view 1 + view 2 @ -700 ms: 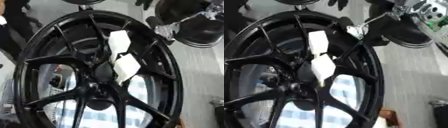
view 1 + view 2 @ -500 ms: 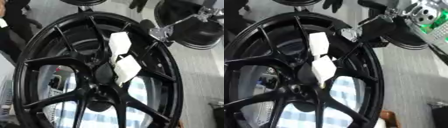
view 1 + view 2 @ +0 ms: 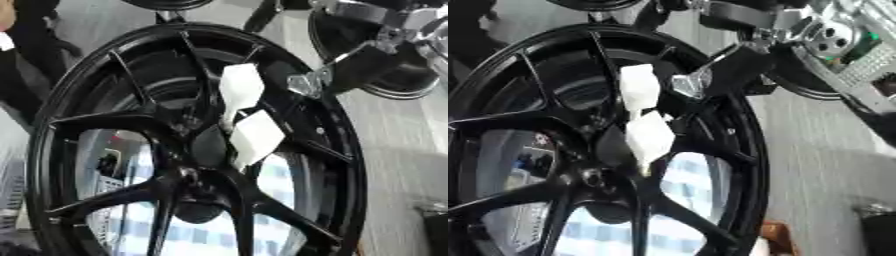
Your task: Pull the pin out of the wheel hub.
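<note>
1. My right robot hand (image 3: 710, 80) reaches in from the upper right, silver fingertip over the rim; I cannot tell whether its fingers are apart or together.
2. Just beside it, two white pins sit on the spokes of the black wheel hub (image 3: 105, 120).
3. The hub lies flat, filling the view.
</note>
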